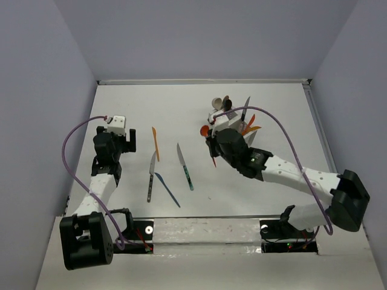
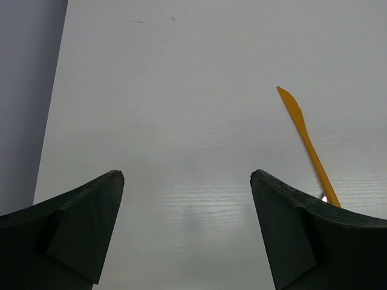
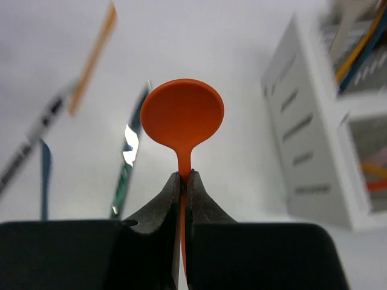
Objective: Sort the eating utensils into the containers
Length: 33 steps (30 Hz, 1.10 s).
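Note:
My right gripper (image 1: 211, 144) is shut on an orange spoon (image 1: 205, 130), held above the table just left of the white slatted caddy (image 1: 232, 122). In the right wrist view the fingertips (image 3: 182, 176) pinch the spoon's stem below its round bowl (image 3: 182, 113), with the caddy (image 3: 300, 136) to the right. The caddy holds several upright utensils, among them a silver knife (image 1: 245, 109) and a beige spoon (image 1: 216, 103). My left gripper (image 1: 123, 140) is open and empty at the table's left, beside an orange knife (image 1: 155, 143) that also shows in the left wrist view (image 2: 305, 145).
Three more knives lie on the table: a silver one with a dark handle (image 1: 150, 176), a blue one (image 1: 167, 189) and a silver one with a teal handle (image 1: 185, 167). Grey walls close in the table's left, right and far sides.

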Each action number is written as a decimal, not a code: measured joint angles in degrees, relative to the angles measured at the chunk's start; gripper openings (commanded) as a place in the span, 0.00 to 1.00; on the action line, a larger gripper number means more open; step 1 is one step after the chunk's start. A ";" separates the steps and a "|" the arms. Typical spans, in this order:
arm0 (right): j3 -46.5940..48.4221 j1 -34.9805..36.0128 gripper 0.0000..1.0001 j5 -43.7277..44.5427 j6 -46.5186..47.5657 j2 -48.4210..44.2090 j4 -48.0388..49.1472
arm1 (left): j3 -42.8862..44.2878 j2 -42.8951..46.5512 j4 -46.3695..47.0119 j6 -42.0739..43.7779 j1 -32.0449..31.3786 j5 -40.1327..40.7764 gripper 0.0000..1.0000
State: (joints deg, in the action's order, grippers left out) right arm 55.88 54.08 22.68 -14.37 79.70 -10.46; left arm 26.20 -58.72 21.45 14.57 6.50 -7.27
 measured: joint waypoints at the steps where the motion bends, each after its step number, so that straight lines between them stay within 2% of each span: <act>1: -0.72 -0.22 0.00 0.90 2.84 -2.14 6.16 | -0.59 0.00 0.37 -0.07 0.00 -0.04 0.99; 3: -2.49 -2.29 0.00 1.73 9.35 -6.38 21.22 | -1.18 0.00 0.85 -0.07 0.00 -0.15 0.99; 5: -1.84 -5.75 0.00 2.21 12.70 -6.64 31.95 | -1.55 0.00 1.55 -0.13 0.02 -0.35 0.99; 10: 2.54 -15.56 0.00 1.97 16.48 1.33 47.58 | -2.32 0.48 3.17 -0.31 0.13 -1.29 0.99; 12: 3.87 -18.51 0.00 1.68 18.08 7.08 51.25 | -2.36 0.63 3.28 -0.33 0.26 -1.57 0.99; 17: 4.07 -19.65 0.00 1.14 20.81 14.84 53.44 | -2.40 0.83 3.72 -0.48 0.37 -1.95 0.99; 26: 0.26 -20.44 0.00 1.38 20.83 16.04 57.77 | -2.62 0.83 4.17 -0.50 0.37 -2.38 0.99; 27: -0.55 -20.44 0.02 1.38 20.83 16.17 57.83 | -2.60 0.83 4.17 -0.50 0.37 -2.38 0.99; 28: -1.18 -20.44 0.15 1.36 20.83 16.39 57.75 | -2.62 0.83 4.17 -0.52 0.37 -2.38 0.99; 30: -2.23 -20.44 0.28 1.16 20.87 16.90 56.96 | -2.60 0.83 4.22 -0.52 0.37 -2.40 0.99; 31: -2.43 -20.44 0.40 0.94 20.83 16.90 56.57 | -2.62 0.83 4.24 -0.50 0.37 -2.40 0.99; 33: -2.47 -20.44 0.52 0.44 21.24 16.70 55.74 | -2.62 0.83 4.26 -0.50 0.37 -2.45 0.99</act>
State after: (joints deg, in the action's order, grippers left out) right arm 53.41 33.65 23.11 6.87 96.40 45.28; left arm 23.57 -57.89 25.71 14.06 6.87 -9.72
